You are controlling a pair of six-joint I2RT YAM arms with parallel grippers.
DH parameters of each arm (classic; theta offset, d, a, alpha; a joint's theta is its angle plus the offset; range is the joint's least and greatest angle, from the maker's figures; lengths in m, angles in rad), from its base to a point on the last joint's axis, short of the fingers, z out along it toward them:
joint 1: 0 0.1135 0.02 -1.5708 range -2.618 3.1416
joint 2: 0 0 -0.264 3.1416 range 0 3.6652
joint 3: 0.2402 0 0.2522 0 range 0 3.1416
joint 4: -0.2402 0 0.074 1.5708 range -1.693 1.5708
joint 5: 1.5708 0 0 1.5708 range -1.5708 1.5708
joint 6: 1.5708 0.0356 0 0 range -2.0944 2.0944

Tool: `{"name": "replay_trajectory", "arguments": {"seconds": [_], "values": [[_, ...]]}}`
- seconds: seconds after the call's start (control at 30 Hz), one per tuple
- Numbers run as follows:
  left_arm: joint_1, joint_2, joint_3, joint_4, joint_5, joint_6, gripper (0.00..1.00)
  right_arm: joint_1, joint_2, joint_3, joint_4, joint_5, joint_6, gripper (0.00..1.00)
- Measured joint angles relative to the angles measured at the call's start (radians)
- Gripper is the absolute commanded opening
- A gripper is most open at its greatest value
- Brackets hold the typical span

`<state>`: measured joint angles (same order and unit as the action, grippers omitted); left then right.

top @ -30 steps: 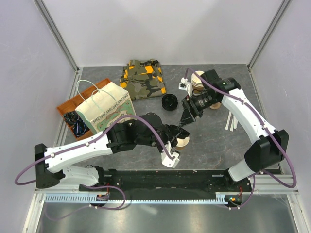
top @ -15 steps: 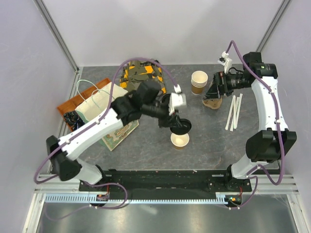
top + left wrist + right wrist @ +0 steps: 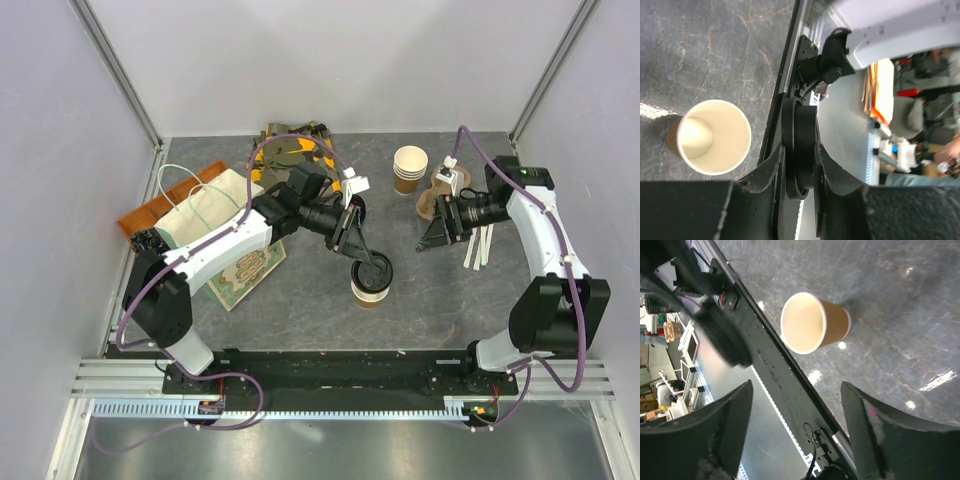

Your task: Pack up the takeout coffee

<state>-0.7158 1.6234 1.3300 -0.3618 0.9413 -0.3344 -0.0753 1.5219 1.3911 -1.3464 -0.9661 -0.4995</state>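
Note:
The takeout coffee's brown paper cup point(image 3: 367, 293) stands upright near the middle of the table, its mouth uncovered point(image 3: 710, 137) point(image 3: 812, 322). My left gripper point(image 3: 361, 254) point(image 3: 799, 149) is shut on the round black lid point(image 3: 373, 268) point(image 3: 802, 122), held on edge just beside and above the cup's rim. To the cup's right, my right gripper point(image 3: 432, 238) point(image 3: 796, 390) hangs open with nothing between its fingers and faces the cup. The lid shows as a dark blur point(image 3: 722, 337) in the right wrist view.
A printed paper bag point(image 3: 215, 228) stands at the left, in front of an orange tray point(image 3: 143, 215). A camouflage cloth point(image 3: 292, 152) lies at the back. A stack of lidless cups point(image 3: 410, 168), a brown piece point(image 3: 434, 198) and white straws point(image 3: 478, 246) sit at the right.
The left arm has turned its wrist, and now holds the black lid by the cup. The right gripper went back, then came forward toward the cup.

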Motion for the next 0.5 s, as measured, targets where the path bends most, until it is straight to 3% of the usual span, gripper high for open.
{"name": "replay_trajectory", "arguments": {"seconds": [0.2,0.5], "values": [[0.025,0.043,-0.031,0.102,0.017,-0.112,0.13,0.064,-0.098,-0.064,0.032,0.000,0.007,0.66],[0.023,0.049,-0.063,0.164,0.039,-0.159,0.13,0.341,-0.236,-0.087,0.270,0.162,0.131,0.52]]}}
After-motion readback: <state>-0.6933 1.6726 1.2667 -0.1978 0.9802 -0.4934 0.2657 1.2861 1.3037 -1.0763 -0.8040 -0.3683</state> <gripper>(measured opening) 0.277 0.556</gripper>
